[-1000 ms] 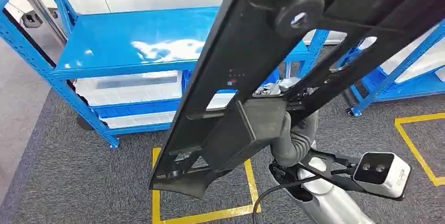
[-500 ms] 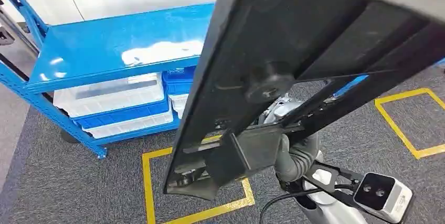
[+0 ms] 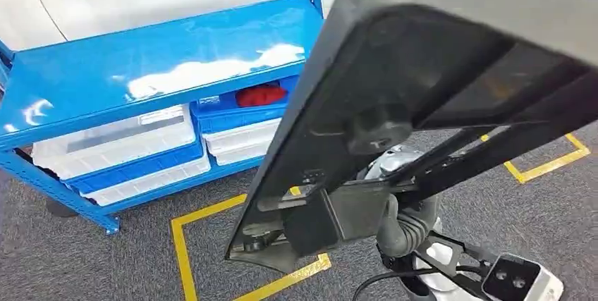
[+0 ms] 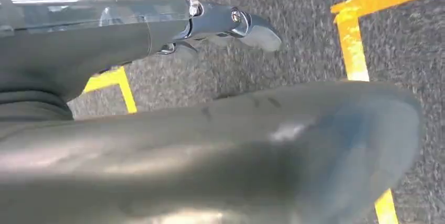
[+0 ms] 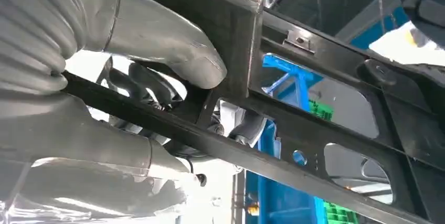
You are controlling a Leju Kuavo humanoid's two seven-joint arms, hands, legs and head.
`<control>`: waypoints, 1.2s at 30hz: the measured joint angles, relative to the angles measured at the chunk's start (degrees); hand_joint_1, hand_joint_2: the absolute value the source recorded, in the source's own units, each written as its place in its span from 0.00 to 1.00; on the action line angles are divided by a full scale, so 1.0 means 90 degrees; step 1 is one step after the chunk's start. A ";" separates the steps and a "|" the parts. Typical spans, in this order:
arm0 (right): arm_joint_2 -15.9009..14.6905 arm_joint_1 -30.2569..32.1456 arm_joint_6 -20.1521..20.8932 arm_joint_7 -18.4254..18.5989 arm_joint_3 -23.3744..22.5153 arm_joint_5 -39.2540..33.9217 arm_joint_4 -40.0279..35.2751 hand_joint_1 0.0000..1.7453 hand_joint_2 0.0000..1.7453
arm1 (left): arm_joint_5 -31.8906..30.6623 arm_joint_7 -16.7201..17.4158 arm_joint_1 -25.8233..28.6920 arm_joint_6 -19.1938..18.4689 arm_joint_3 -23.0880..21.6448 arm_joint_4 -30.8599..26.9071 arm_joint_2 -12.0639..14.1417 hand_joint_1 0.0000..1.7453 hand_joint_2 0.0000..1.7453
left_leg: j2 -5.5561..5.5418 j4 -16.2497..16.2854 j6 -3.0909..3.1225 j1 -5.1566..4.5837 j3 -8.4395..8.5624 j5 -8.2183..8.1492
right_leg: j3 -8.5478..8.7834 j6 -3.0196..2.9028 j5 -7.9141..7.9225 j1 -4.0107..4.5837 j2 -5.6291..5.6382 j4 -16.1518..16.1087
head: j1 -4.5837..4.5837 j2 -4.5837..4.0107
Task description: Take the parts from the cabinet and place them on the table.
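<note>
The right robot hand [image 5: 131,77] is gripping a long black plastic frame part [image 3: 423,103], thumb pressed against a crossbar, holding it up high and tilted. It looks like the carrying step. The blue shelf rack [image 3: 141,61] with its white bins [image 3: 113,142] is standing just ahead, behind yellow floor tape [image 3: 183,244]. Next, the long part needs clearance from the rack's posts. The left robot hand [image 4: 231,24] is hanging over the carpet; it is fully open.
</note>
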 joint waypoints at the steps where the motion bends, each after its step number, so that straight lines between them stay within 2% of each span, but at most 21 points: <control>1: 0.0027 0.0041 -0.0002 0.0000 -0.0044 0.0075 -0.0078 1.00 1.00 | -0.0002 -0.0044 0.0011 0.0002 -0.0039 0.0000 -0.0002 0.00 0.00 | 0.0066 0.0002 0.0028 -0.0008 -0.0016 0.0003 | -0.0193 0.0018 -0.0272 -0.0009 -0.0135 0.0408 | -0.0002 0.0000; 3: 0.0046 0.0136 -0.0002 0.0000 -0.0097 0.0219 -0.0226 1.00 1.00 | -0.0010 -0.0121 0.0041 -0.0027 -0.0100 0.0000 -0.0022 0.00 0.00 | 0.0209 0.0008 0.0029 -0.0029 -0.0036 0.0003 | -0.0647 0.0055 -0.0729 -0.0028 -0.0208 0.1407 | 0.0000 0.0000; 4: 0.0046 0.0185 0.0000 0.0000 -0.0112 0.0304 -0.0282 1.00 1.00 | -0.0015 -0.0153 0.0041 -0.0039 -0.0136 0.0000 -0.0029 0.00 0.00 | 0.0275 0.0018 0.0029 -0.0034 -0.0050 0.0002 | -0.0802 0.0071 -0.0817 -0.0041 -0.0216 0.1756 | 0.0000 0.0000; 5: 0.0046 0.0233 -0.0002 0.0000 -0.0126 0.0379 -0.0323 1.00 1.00 | -0.0015 -0.0180 0.0034 -0.0044 -0.0180 0.0000 -0.0041 0.00 0.00 | 0.0351 0.0025 0.0027 -0.0037 -0.0053 -0.0001 | -0.0782 0.0078 -0.0734 -0.0056 -0.0226 0.1755 | 0.0000 0.0000; 6: 0.0046 0.0268 -0.0002 0.0000 -0.0133 0.0435 -0.0357 1.00 1.00 | -0.0015 -0.0197 0.0026 -0.0054 -0.0206 0.0000 -0.0061 0.00 0.00 | 0.0417 0.0034 0.0021 -0.0038 -0.0052 -0.0010 | -0.0599 0.0077 -0.0528 -0.0062 -0.0251 0.1444 | 0.0000 0.0000; 8: 0.0046 0.0293 -0.0002 0.0000 -0.0133 0.0520 -0.0454 1.00 1.00 | -0.0015 -0.0274 0.0018 -0.0090 -0.0235 0.0000 -0.0085 0.00 0.00 | 0.0521 0.0058 -0.0013 -0.0038 -0.0041 -0.0033 | 0.0034 0.0044 -0.0037 -0.0059 -0.0389 0.0316 | 0.0000 0.0000; 9: 0.0046 0.0281 -0.0021 0.0000 -0.0133 0.0548 -0.0502 1.00 1.00 | -0.0015 -0.0325 0.0011 -0.0105 -0.0255 0.0000 -0.0087 0.00 0.00 | 0.0559 0.0075 -0.0042 -0.0053 -0.0034 -0.0051 | 0.0273 -0.0003 -0.0060 -0.0031 -0.0653 -0.0174 | 0.0000 0.0000; 13: 0.0070 0.0259 -0.0328 0.0000 -0.0121 0.0651 -0.0639 1.00 1.00 | -0.0022 -0.0452 -0.0029 -0.0182 -0.0367 0.0000 -0.0048 0.00 0.00 | 0.0720 0.0055 -0.0187 -0.0098 -0.0003 -0.0056 | 0.0217 -0.0155 -0.0021 0.0039 -0.0441 -0.0167 | -0.0002 0.0000; 14: 0.0068 0.0271 -0.0333 0.0000 -0.0121 0.0643 -0.0690 1.00 1.00 | -0.0022 -0.0473 -0.0050 -0.0202 -0.0376 0.0000 -0.0039 0.00 0.00 | 0.0709 0.0074 -0.0236 -0.0096 -0.0007 -0.0087 | 0.0236 -0.0214 0.0022 -0.0018 -0.0391 -0.0218 | 0.0000 0.0000; 15: 0.0068 0.0287 -0.0280 0.0000 -0.0124 0.0593 -0.0743 1.00 1.00 | -0.0022 -0.0512 -0.0059 -0.0209 -0.0384 0.0000 -0.0007 0.00 0.00 | 0.0475 0.0193 -0.0278 -0.0057 -0.0059 -0.0212 | 0.0233 -0.0249 0.0045 -0.0030 -0.0356 -0.0235 | 0.0000 0.0000; 17: 0.0100 0.0318 0.0011 0.0000 -0.0175 0.0456 -0.0760 1.00 1.00 | -0.0012 -0.0593 -0.0039 -0.0224 -0.0381 0.0000 0.0020 0.00 0.00 | 0.0219 0.1080 -0.0309 -0.0052 -0.0427 -0.0771 | 0.0208 -0.0306 0.0064 -0.0026 -0.0259 -0.0234 | -0.0002 0.0000; 19: 0.0165 0.0382 0.0343 0.0000 -0.0301 0.0391 -0.0760 1.00 1.00 | -0.0005 -0.0604 -0.0009 -0.0221 -0.0384 0.0000 0.0073 0.00 0.00 | 0.0178 0.2060 -0.0326 -0.0052 -0.0867 -0.1133 | 0.0183 -0.0321 0.0074 -0.0004 -0.0119 -0.0225 | -0.0002 0.0000; 21: 0.0289 0.0455 0.0585 0.0000 -0.0464 0.0369 -0.0757 1.00 1.00 | 0.0000 -0.0604 0.0001 -0.0187 -0.0384 0.0000 0.0141 0.00 0.00 | 0.0175 0.1944 -0.0306 -0.0052 -0.0816 -0.0887 | 0.0184 -0.0321 0.0075 0.0002 0.0020 -0.0205 | -0.0002 0.0000; 23: 0.0386 0.0483 0.0692 0.0000 -0.0573 0.0369 -0.0757 1.00 1.00 | 0.0002 -0.0595 -0.0003 -0.0180 -0.0384 0.0000 0.0226 0.00 0.00 | 0.0050 0.0783 -0.0251 -0.0052 -0.0266 -0.0246 | 0.0194 -0.0313 0.0070 0.0003 0.0179 -0.0175 | -0.0002 0.0000; 24: 0.0418 0.0485 0.0726 0.0000 -0.0617 0.0361 -0.0757 1.00 1.00 | 0.0002 -0.0575 -0.0001 -0.0180 -0.0381 0.0002 0.0262 0.00 0.00 | -0.0186 0.0265 -0.0205 -0.0052 -0.0046 -0.0065 | 0.0187 -0.0305 0.0071 -0.0005 0.0238 -0.0166 | -0.0002 0.0000; 25: 0.0447 0.0486 0.0751 0.0000 -0.0661 0.0352 -0.0757 1.00 1.00 | 0.0005 -0.0548 -0.0001 -0.0182 -0.0384 0.0012 0.0314 0.00 0.00 | -0.0352 0.0162 -0.0177 -0.0045 0.0006 -0.0157 | 0.0166 -0.0272 0.0082 0.0020 0.0275 -0.0160 | 0.0000 0.0000; 32: 0.0459 0.0483 0.0763 0.0000 -0.0673 0.0347 -0.0757 1.00 1.00 | 0.0005 -0.0536 -0.0001 -0.0185 -0.0381 0.0010 0.0316 0.00 0.00 | -0.0347 0.0107 -0.0176 -0.0042 0.0009 -0.0144 | 0.0153 -0.0259 0.0084 0.0022 0.0301 -0.0144 | 0.0000 0.0000; 33: 0.0488 0.0495 0.0787 0.0000 -0.0713 0.0326 -0.0757 1.00 1.00 | 0.0005 -0.0508 0.0001 -0.0192 -0.0381 0.0022 0.0340 0.00 0.00 | -0.0295 0.0086 -0.0180 -0.0056 0.0010 -0.0142 | 0.0117 -0.0217 0.0107 -0.0007 0.0354 -0.0143 | -0.0002 0.0000; 34: 0.0580 0.0490 0.0636 0.0000 -0.0796 0.0298 -0.0760 1.00 1.00 | 0.0005 -0.0466 -0.0003 -0.0219 -0.0384 0.0024 0.0381 0.00 0.00 | -0.0163 0.0045 -0.0097 -0.0084 0.0027 -0.0091 | 0.0085 -0.0089 0.0181 -0.0037 0.0523 -0.0214 | -0.0002 0.0000; 35: 0.0593 0.0482 0.0534 0.0000 -0.0799 0.0296 -0.0762 1.00 1.00 | 0.0005 -0.0464 -0.0015 -0.0221 -0.0386 0.0024 0.0381 0.00 0.00 | -0.0086 -0.0053 -0.0052 0.0017 0.0049 -0.0026 | 0.0081 -0.0075 0.0155 -0.0006 0.0488 -0.0174 | -0.0002 0.0000; 36: 0.0610 0.0472 0.0112 0.0000 -0.0799 0.0306 -0.0762 1.00 1.00 | 0.0005 -0.0452 0.0006 -0.0267 -0.0442 0.0029 0.0418 0.00 0.00 | 0.0219 -0.0071 0.0012 -0.0040 0.0045 -0.0006 | -0.0724 0.0004 -0.0731 -0.0026 -0.0225 0.1508 | 0.0000 0.0000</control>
